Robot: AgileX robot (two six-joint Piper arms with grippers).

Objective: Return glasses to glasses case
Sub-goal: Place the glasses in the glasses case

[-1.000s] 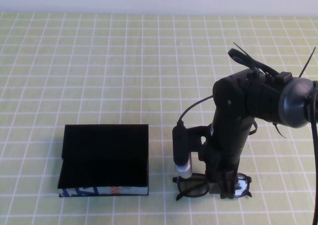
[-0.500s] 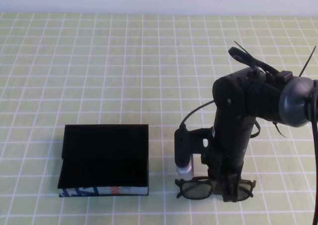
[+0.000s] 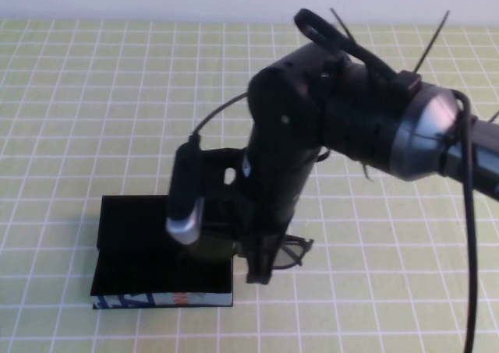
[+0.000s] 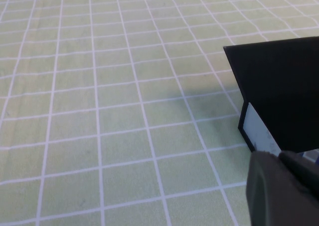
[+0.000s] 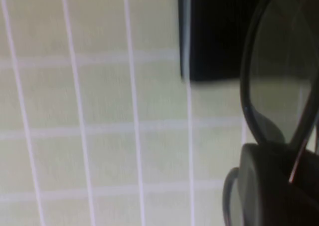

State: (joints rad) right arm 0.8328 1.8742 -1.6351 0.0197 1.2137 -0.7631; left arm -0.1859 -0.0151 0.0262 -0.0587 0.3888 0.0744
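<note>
The glasses case [image 3: 148, 248] lies open at the front left, black inside, with a pale printed front edge. It also shows in the left wrist view [image 4: 279, 81] and the right wrist view [image 5: 219, 31]. My right gripper [image 3: 258, 272] is shut on the black glasses [image 3: 295, 249] and holds them in the air at the case's right edge. The arm hides most of the frame. In the right wrist view one lens [image 5: 279, 81] hangs over the case's edge, above the gripper [image 5: 279, 186]. My left gripper [image 4: 284, 191] shows only in its wrist view, low beside the case's corner.
A green cloth [image 3: 93, 119] with a white grid covers the table. The right arm's cable [image 3: 468, 236] hangs at the right. A wrist camera [image 3: 184, 205] on the arm sits over the case.
My right arm has lifted the glasses off the cloth and carried them left, from the front right to the case's right edge. The case has not moved.
</note>
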